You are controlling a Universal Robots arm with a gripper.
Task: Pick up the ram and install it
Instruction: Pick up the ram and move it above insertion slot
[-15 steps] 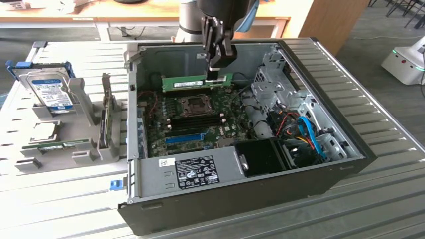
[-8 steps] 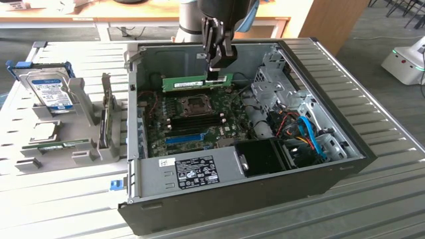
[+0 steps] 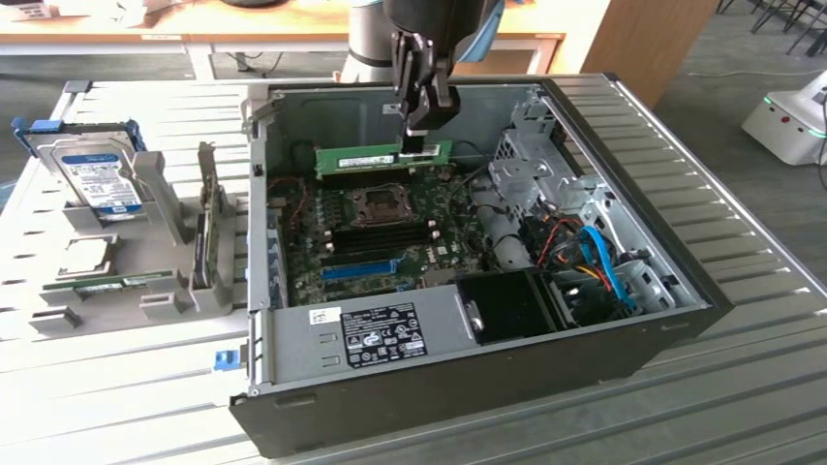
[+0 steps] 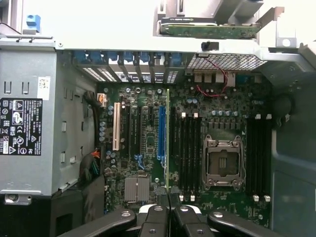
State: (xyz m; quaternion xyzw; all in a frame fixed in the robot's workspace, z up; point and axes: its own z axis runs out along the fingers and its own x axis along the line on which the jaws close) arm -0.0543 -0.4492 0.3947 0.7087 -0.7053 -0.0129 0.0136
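Observation:
The ram (image 3: 383,158), a long green circuit-board stick with a white label, hangs level above the motherboard (image 3: 375,232) inside the open computer case (image 3: 621,320). My gripper (image 3: 413,145) comes down from above and is shut on the stick's top edge near its right end in the exterior view. In the wrist view the ram (image 4: 168,138) appears edge-on as a thin green line running out from my gripper (image 4: 168,200). It lies between the blue slot strip (image 4: 161,133) and the black memory slots (image 4: 187,148) beside the CPU socket (image 4: 222,163).
A grey fixture (image 3: 155,291) on the exterior view's left holds a hard drive (image 3: 101,179), an upright card (image 3: 207,228) and another green stick (image 3: 119,284). In the case sit the power supply (image 3: 368,334), a black fan shroud (image 3: 517,305) and blue cables (image 3: 601,257).

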